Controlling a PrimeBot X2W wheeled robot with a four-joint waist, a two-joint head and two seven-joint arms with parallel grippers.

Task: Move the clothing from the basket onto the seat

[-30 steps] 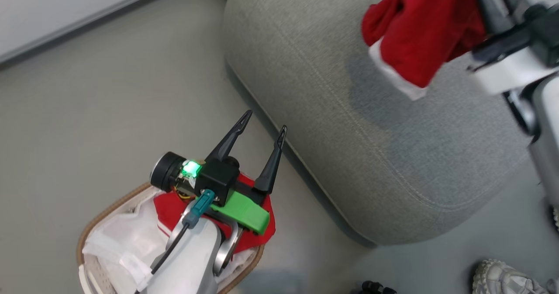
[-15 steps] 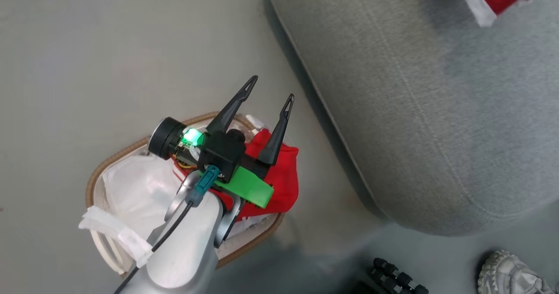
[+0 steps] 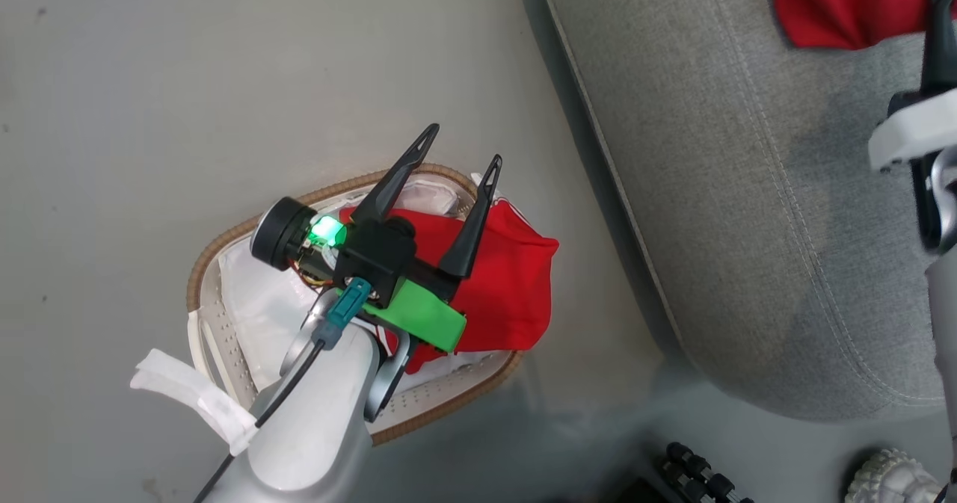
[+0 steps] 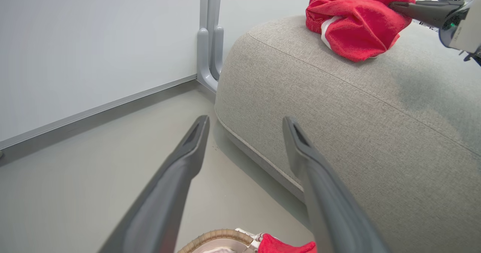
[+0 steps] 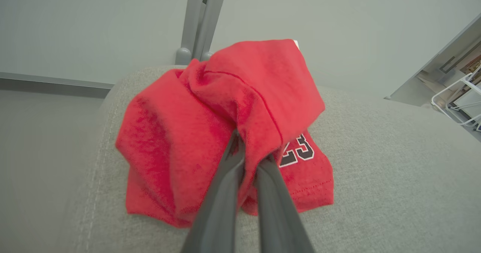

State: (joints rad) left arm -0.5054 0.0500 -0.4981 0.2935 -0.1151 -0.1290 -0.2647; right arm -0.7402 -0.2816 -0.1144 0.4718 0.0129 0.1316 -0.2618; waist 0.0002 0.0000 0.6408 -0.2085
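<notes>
A: Which arm is better placed for the next pick?

B: The left. 1 red garment (image 5: 180, 140) sits on the seat (image 3: 748, 189), the right claw (image 5: 248, 151) clamped on it. The other red garment (image 3: 508, 279) hangs over the basket's (image 3: 224, 241) seat-side rim, just under the left claw (image 3: 463, 144), whose fingers stand apart.

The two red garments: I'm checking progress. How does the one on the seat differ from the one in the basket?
The seat garment lies bunched on the seat; the basket garment spreads flatter in the basket, draping over its rim. The shut right tool pinches the seat garment; the open left tool hangs above the basket garment, holding nothing. Both are soft red cloth.
</notes>
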